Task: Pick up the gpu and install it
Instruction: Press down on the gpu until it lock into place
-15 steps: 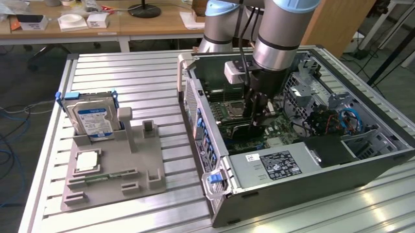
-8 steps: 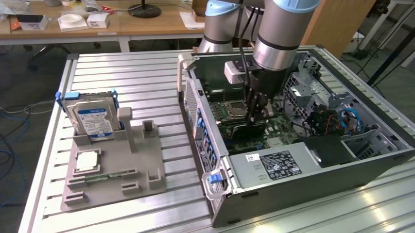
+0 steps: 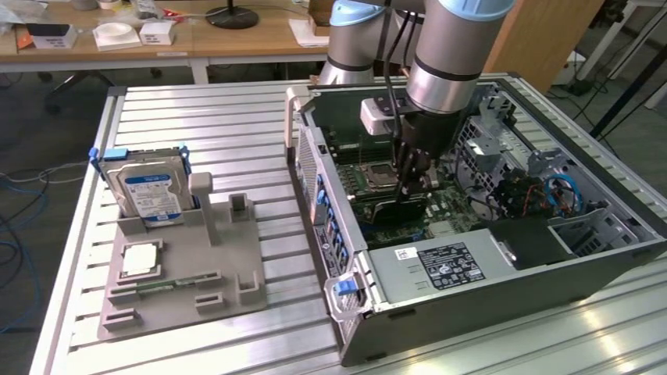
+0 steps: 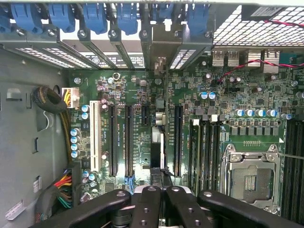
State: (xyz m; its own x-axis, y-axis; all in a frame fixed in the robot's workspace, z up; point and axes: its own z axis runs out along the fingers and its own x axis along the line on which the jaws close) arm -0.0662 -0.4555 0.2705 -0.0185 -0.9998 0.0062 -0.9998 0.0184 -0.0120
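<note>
Fingers (image 4: 159, 202) clamped edge-on around the gpu (image 4: 156, 147), hanging right below them inside the case (image 3: 583, 258), over the motherboard slots (image 4: 128, 137). Probably jams or bends contacts if slightly tilted or off the slot line.

Hidden: gpu (image 4: 156, 147) edge-on, lower part behind gripper (image 4: 159, 190) | Cut off: arm (image 3: 443, 47) above computer case (image 3: 583, 258) | Unreadable: hard drive (image 3: 151, 191) label
</note>
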